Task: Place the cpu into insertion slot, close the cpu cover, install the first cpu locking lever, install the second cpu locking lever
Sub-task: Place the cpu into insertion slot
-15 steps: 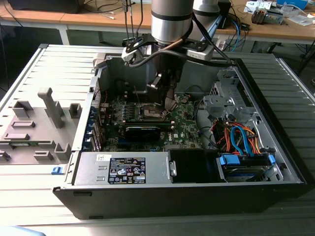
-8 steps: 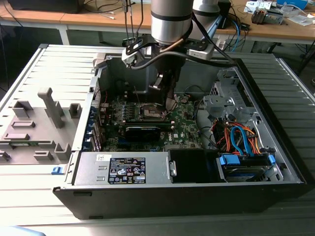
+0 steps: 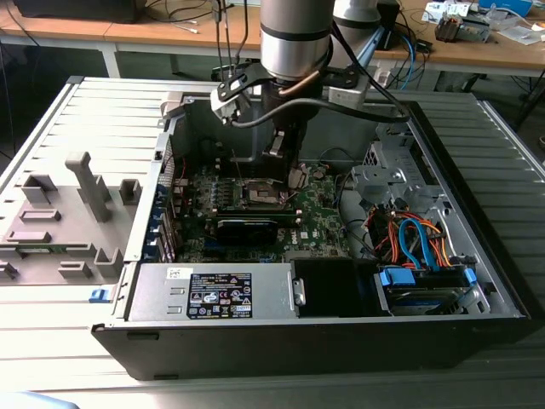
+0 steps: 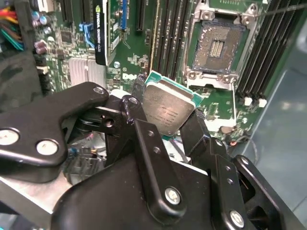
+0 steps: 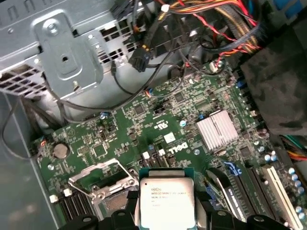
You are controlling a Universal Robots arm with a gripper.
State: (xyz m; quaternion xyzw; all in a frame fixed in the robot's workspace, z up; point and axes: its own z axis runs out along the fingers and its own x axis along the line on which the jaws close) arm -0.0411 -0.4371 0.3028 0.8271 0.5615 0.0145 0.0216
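Quick status from the remote seat: none of the four steps is done yet.

The claw [image 4: 165,117] is clamped on the cpu [image 4: 168,106], the small flat square chip with a silvery-grey metal top and green edging. A black finger presses on each of two opposite sides, so the chip is gripped and held up off the green circuit board [image 4: 129,52], not seated.

The insertion slot [image 4: 216,47], the small square socket with a dark centre and silvery metal rim, is bare. I can see straight down onto its contact field, so it's empty. In both wrist views the chip hangs near the socket, a bit off to one side rather than squarely over it.

The cpu cover clearly isn't down over the socket, but I can't say for sure which bit of silvery metal beside it is the plate. I can make out a locking lever beside the socket.

In the exterior view the arm reaches down into the open dark computer case [image 3: 341,345], right above the socket.
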